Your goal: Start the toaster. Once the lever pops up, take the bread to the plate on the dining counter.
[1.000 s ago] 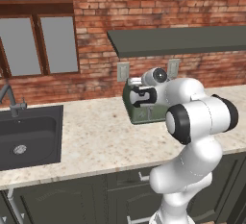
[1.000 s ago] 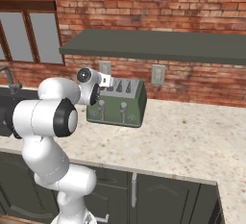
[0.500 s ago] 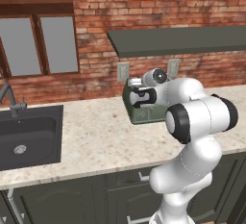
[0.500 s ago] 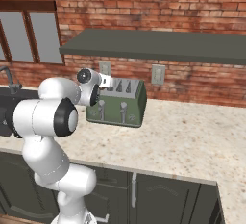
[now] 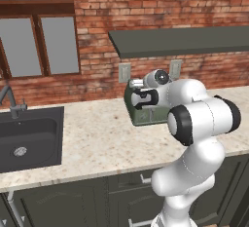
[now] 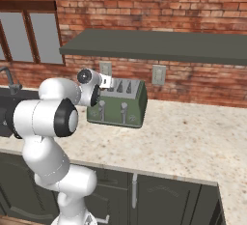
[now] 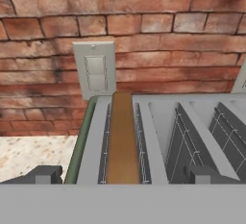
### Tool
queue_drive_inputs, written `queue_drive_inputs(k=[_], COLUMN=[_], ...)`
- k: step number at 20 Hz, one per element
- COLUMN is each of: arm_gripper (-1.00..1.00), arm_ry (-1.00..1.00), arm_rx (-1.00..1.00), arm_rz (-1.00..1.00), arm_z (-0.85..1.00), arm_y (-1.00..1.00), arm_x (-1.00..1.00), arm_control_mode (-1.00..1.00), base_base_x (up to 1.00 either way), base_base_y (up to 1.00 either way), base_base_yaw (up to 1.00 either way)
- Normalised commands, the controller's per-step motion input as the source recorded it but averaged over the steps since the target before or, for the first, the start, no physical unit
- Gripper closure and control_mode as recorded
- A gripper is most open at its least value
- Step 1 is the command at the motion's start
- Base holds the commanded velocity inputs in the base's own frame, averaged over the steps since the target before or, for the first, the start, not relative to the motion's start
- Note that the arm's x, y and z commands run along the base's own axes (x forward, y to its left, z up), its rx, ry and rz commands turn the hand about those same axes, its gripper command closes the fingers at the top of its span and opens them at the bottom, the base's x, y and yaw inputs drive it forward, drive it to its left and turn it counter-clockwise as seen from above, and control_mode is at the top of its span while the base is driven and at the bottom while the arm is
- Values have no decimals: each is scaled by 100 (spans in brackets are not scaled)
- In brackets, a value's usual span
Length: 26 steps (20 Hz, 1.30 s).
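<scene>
The sage-green toaster (image 6: 118,104) stands on the stone worktop against the brick wall, with two silver levers (image 6: 102,104) on its front. In the hand view the brown bread (image 7: 122,141) sits upright in the leftmost slot of the toaster (image 7: 163,136). My gripper (image 7: 122,175) hovers open just above the toaster's top, one fingertip (image 7: 43,174) on each side of the bread slot and touching nothing. From the left base view my gripper (image 5: 140,99) is at the toaster's (image 5: 146,116) upper left end. The plate and the dining counter are out of view.
Two wall outlet plates (image 6: 105,68) (image 6: 158,74) sit on the brick behind the toaster. A dark shelf (image 6: 159,45) overhangs it. A dark sink (image 5: 26,138) with a tap lies to the left. Bare worktop (image 6: 193,137) stretches to the toaster's right.
</scene>
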Motion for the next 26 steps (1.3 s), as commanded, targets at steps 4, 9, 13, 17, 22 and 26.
queue_drive_inputs(k=[4, 9, 13, 17, 22, 26], arm_gripper=[100, 100, 100, 100, 100, 100], arm_ry=[0, 0, 0, 0, 0, 0], arm_rx=[0, 0, 0, 0, 0, 0], arm_rz=[0, 0, 0, 0, 0, 0], arm_z=[0, 0, 0, 0, 0, 0], arm_y=[0, 0, 0, 0, 0, 0], arm_x=[0, 1, 0, 0, 0, 0], arm_control_mode=[-100, -100, -100, -100, -100, -100], base_base_x=[0, 0, 0, 0, 0, 0], base_base_y=[0, 0, 0, 0, 0, 0], base_base_yaw=[0, 0, 0, 0, 0, 0])
